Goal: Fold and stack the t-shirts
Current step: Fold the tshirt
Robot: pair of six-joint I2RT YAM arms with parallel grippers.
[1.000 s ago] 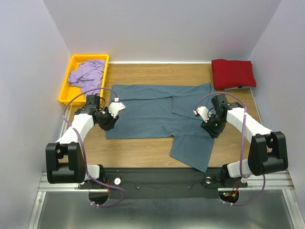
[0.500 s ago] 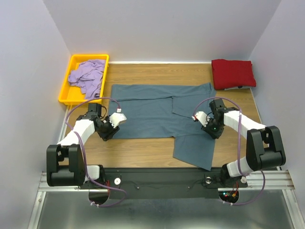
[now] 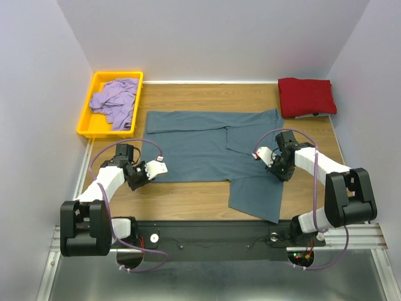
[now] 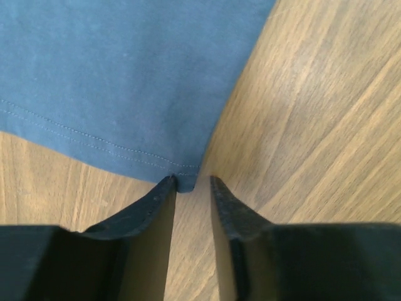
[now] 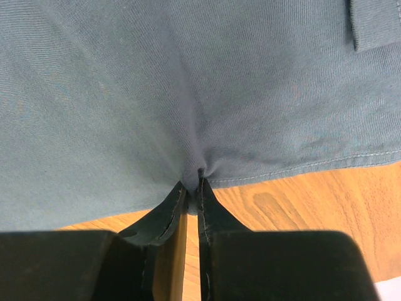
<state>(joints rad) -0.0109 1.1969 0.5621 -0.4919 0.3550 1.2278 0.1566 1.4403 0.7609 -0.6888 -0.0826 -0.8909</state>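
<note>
Blue-grey t-shirt lies spread out on the table. Right gripper pinches its right edge tight. Left gripper sits at the shirt's corner, jaws a little apart, holding nothing. I think it must close there before the fold can start.

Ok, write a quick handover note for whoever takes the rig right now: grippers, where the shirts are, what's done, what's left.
Left gripper: open, tips at the near-left hem corner of the slate blue-grey cotton t-shirt, not clamped.
Right gripper: shut on that shirt's edge, fabric bunched at the tips.
Blue-grey shirt: spread on the wooden table, partly folded.
Dark red t-shirt: folded, far right corner.
Pale lavender t-shirt: crumpled in the yellow plastic tray.
Left: finish blue-grey, fold lavender, stack all three.
</note>
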